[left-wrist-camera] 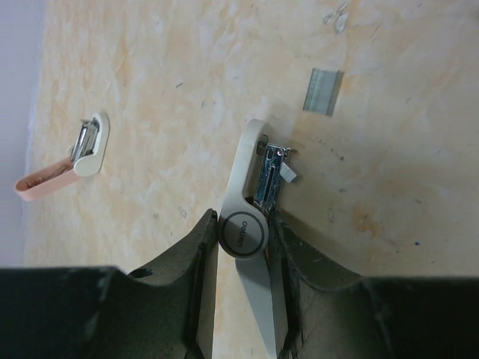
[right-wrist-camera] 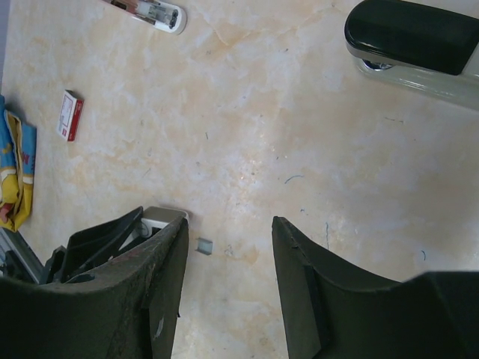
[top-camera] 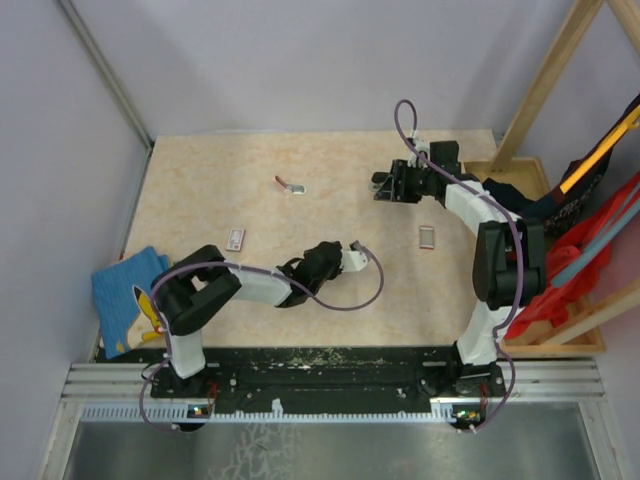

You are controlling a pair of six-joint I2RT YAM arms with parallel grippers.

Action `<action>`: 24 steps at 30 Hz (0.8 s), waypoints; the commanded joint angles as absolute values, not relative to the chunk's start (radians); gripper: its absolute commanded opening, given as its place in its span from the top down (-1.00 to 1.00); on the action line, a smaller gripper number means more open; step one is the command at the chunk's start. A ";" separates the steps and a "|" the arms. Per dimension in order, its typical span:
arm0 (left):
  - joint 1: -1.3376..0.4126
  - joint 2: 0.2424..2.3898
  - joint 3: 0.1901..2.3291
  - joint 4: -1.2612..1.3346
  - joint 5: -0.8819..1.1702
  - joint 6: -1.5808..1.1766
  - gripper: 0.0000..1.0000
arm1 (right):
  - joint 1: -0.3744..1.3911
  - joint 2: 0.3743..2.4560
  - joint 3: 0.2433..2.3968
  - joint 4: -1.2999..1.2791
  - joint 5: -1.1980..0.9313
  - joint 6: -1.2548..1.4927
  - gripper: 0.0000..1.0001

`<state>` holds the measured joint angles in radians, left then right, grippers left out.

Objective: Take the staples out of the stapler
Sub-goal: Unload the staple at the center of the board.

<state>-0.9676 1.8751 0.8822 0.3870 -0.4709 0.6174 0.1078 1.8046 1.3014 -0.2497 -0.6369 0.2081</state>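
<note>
One short grey strip of staples (left-wrist-camera: 323, 91) flat on the tabletop (left-wrist-camera: 150, 60), ahead of left jaws clamped on a white hinged tool (left-wrist-camera: 243, 232). Black-topped, grey-based stapler (right-wrist-camera: 412, 34) beyond the parted, empty right jaws.

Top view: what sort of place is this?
Likely a robot test bench: a left arm and right arm mounted along a metal rail, a walled-in table, a wooden frame alongside.

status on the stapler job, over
Left gripper shut on white stapler, metal magazine exposed. Right gripper open, empty. One staple strip on table near its tip. Black-topped stapler lies apart, untouched.
</note>
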 commanded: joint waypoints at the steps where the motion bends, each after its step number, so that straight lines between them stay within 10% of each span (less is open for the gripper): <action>1: -0.959 1.846 0.811 0.550 -0.548 0.643 0.99 | 0.100 1.747 1.304 -0.203 -0.656 0.218 0.02; 24: -0.704 1.692 0.979 0.117 -0.066 0.341 0.99 | 0.100 1.752 1.298 -0.192 -0.693 0.223 0.03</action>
